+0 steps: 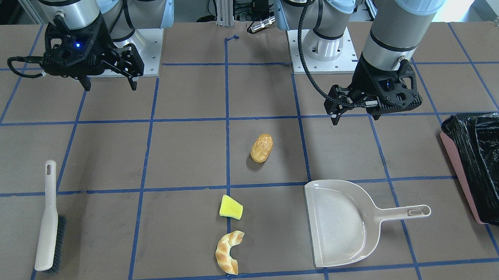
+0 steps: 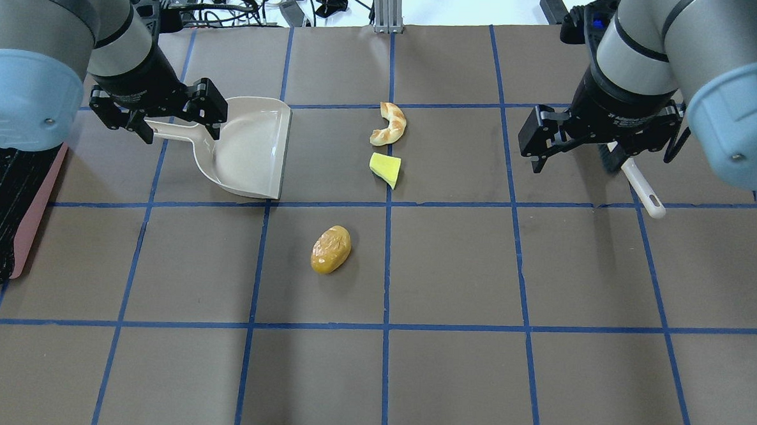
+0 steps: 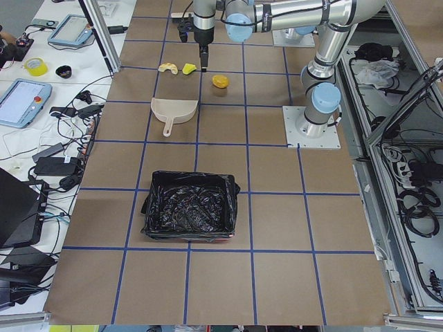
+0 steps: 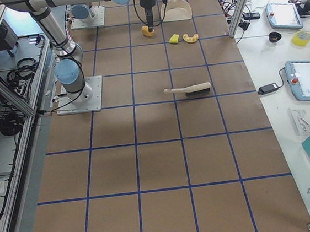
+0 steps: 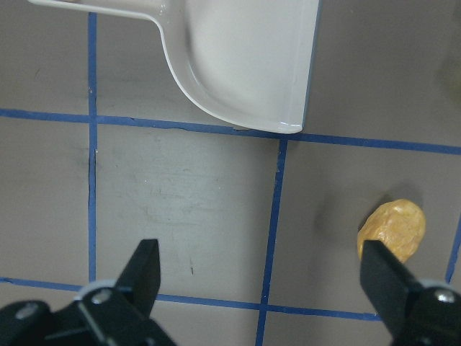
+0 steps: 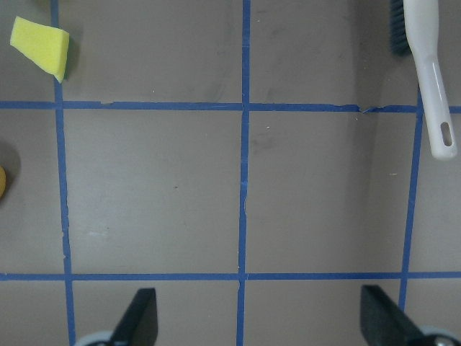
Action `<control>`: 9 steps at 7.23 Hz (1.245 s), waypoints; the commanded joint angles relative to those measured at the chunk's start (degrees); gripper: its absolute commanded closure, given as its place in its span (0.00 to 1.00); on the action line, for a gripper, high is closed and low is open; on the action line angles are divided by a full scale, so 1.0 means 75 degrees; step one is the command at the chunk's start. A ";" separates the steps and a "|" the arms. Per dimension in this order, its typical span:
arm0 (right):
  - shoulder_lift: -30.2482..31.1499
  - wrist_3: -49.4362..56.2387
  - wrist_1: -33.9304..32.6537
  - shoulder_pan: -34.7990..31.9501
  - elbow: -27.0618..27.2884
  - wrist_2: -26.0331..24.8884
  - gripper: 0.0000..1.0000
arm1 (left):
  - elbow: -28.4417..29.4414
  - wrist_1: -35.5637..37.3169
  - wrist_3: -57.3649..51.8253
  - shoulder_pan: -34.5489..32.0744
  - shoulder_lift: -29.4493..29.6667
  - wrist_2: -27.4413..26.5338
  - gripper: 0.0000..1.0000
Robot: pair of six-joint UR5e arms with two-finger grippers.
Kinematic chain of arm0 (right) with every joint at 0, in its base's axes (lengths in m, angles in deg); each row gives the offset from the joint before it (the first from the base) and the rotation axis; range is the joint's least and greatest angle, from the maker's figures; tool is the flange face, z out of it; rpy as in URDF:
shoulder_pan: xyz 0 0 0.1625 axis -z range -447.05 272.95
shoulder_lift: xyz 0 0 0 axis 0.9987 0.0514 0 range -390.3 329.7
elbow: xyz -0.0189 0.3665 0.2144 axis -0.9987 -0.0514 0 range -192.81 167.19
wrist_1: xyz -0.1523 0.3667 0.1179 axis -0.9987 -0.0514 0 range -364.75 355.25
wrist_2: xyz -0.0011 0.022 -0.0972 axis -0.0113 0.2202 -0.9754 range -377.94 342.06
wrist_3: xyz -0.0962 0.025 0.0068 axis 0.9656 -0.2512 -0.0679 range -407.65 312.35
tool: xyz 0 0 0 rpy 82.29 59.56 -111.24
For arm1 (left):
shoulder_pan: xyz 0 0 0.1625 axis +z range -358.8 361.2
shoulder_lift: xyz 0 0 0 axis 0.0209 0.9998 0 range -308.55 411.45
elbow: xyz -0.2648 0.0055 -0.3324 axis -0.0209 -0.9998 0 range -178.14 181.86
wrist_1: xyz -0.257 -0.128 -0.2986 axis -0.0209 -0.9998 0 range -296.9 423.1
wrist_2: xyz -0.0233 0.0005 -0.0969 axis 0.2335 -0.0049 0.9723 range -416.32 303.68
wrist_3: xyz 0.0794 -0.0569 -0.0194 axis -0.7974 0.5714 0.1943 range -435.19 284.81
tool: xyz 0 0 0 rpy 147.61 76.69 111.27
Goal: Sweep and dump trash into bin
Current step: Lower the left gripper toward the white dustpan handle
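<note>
The trash lay loose near the middle of the surface point(image 1: 182, 151): a golden-brown lumpy oval point(image 1: 261, 148) on its own, and farther from the robot a yellow wedge point(image 1: 230, 207) just beside a curved croissant-like piece point(image 1: 229, 252), the two close but apart. A beige dustpan point(image 1: 341, 222) lay flat on the robot's left of these, its open edge towards them and its handle towards the bin point(image 1: 458, 173). The pink-sided bin, lined with a black bag, stood at the surface's left end. A beige brush point(image 1: 46, 216) lay well apart on the robot's right. The left hand point(image 1: 355, 116) hovered near the dustpan, fingers spread wide and holding nothing. The right hand point(image 1: 111, 85) hung above the surface near the brush, likewise spread and empty.
</note>
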 commanded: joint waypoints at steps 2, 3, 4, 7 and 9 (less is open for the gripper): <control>0.0007 0.0002 0.0044 -0.0010 -0.0008 0.0022 0.00 | 0.0030 0.0006 0.0388 0.0014 0.0031 -0.0071 0.00; 0.0007 0.0002 0.0056 -0.0010 0.0015 0.0022 0.00 | 0.0030 0.0007 0.0808 0.0130 0.0089 -0.0059 0.00; -0.0028 0.0014 0.0033 0.0014 0.0015 0.0010 0.00 | 0.0041 0.0018 0.1648 0.0270 0.0147 -0.0001 0.00; -0.0180 0.0902 -0.0037 0.0235 0.0038 -0.0095 0.00 | 0.0100 0.0170 0.2629 0.0436 0.0300 0.0034 0.00; -0.0751 0.1230 -0.0107 0.0854 0.0050 -0.0003 0.00 | 0.0147 0.0544 0.3675 0.0575 0.0441 0.0513 0.00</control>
